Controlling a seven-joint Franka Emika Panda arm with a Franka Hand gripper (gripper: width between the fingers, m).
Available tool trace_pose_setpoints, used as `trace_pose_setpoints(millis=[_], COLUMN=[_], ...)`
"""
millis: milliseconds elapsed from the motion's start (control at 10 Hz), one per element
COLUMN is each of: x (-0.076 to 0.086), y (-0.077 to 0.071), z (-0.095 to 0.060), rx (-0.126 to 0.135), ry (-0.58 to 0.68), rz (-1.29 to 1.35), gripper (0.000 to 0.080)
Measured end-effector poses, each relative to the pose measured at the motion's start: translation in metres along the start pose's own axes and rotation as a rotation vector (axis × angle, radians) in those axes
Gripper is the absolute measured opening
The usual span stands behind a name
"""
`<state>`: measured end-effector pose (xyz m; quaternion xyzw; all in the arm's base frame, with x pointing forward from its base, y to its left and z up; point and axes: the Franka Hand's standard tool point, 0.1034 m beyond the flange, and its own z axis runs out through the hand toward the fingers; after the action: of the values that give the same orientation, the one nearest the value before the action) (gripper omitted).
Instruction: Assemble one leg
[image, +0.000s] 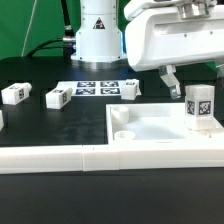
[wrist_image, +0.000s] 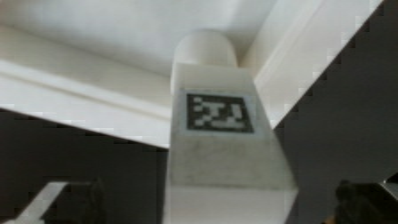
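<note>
Squarely between the spread fingers (wrist_image: 48, 203), the leg (wrist_image: 221, 130), clear of both.

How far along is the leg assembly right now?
Looks done: one leg stands upright in a corner of the socketed panel, though full seating cannot be judged. In hand: the end effector straddles that leg, jaws open and clear of it. Left: probably only backing away; several spare legs lie loose on the table.
</note>
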<state>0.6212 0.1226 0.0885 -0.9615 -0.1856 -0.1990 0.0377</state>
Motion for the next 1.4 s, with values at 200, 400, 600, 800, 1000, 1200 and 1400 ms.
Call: trace_pose_setpoints(millis=[200,400,600,800,1000,1200,1400], x=[-0.002,-0.004,-0.001,-0.001,0.000,0.000,0.004], y=[-0.002,-0.001,0.006,0.001,0.002,0.004,0.004], z=[0.001,0.000,-0.002,-0.002,-0.001,0.004,0.010], rx=[0.010,0.047,0.070,0.088,0.087,0.085,0.073], ry=[-0.040,-0.252,-0.382,-0.463,-0.457,-0.437,-0.384], rz=[0.003,0.043,0.050,0.053,0.053,0.046,0.044], gripper=[0.0648,0.0648,0.0648,0.0648,0.0648,0.0648,0.0648])
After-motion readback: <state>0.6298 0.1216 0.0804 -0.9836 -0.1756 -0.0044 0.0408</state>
